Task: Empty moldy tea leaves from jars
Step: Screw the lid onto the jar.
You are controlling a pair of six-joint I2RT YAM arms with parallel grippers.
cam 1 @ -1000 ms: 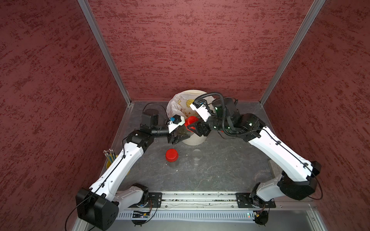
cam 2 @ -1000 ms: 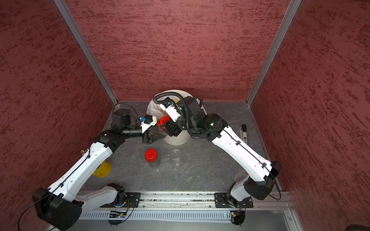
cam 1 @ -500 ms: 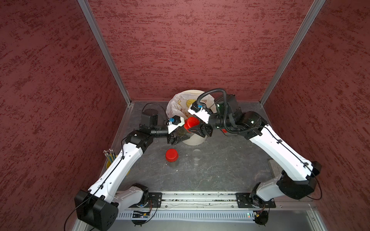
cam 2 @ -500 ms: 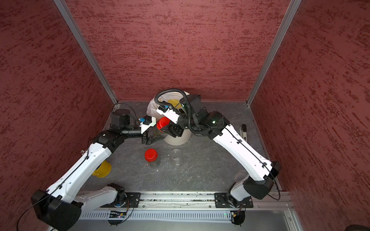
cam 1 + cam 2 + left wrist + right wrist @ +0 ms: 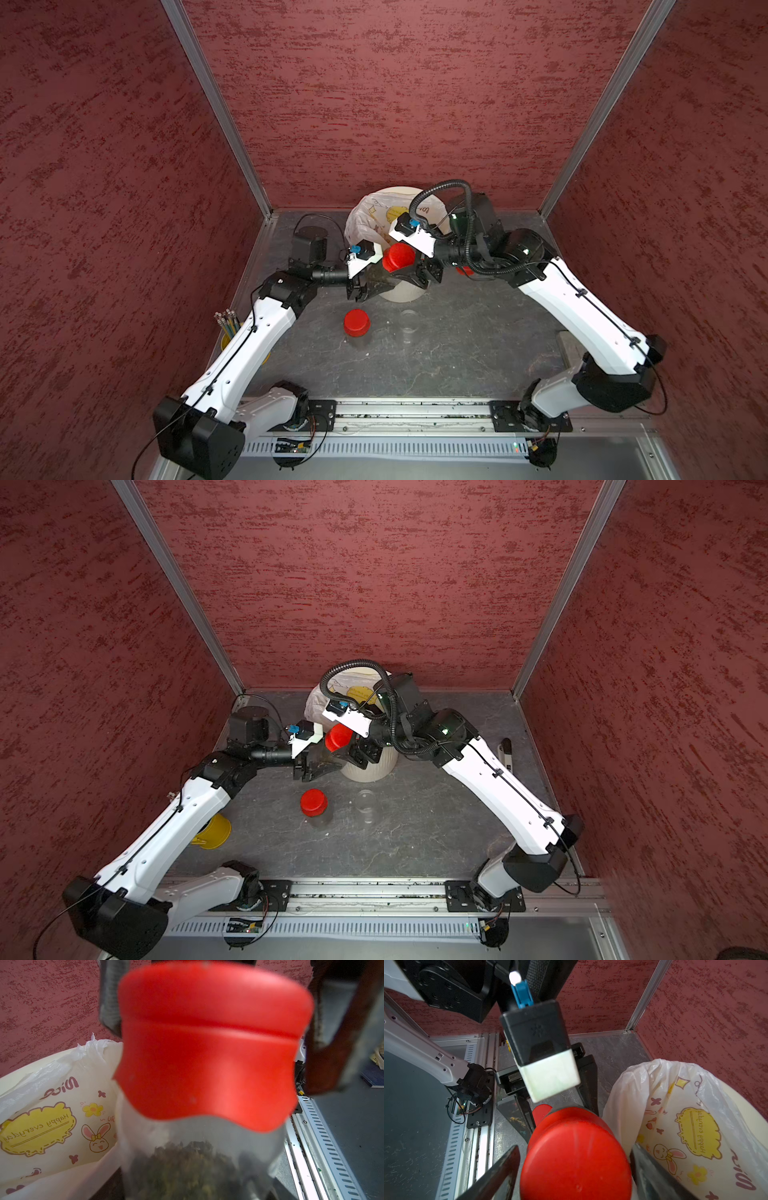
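My right pincer, shifted slightly, straddles the round red cap, grip unclear; left pincer clamps its clear leaf-filled jar. Bare jar emptied; capped jar waiting.

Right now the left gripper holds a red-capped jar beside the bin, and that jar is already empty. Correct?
Not empty: the left wrist view shows dark olive-brown tea leaves inside the jar. The left gripper does hold it, red cap on, beside the bin.

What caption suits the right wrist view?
Right end effector straddling the red cap of the jar held by the left end effector, beside the bin lined with a printed bag.
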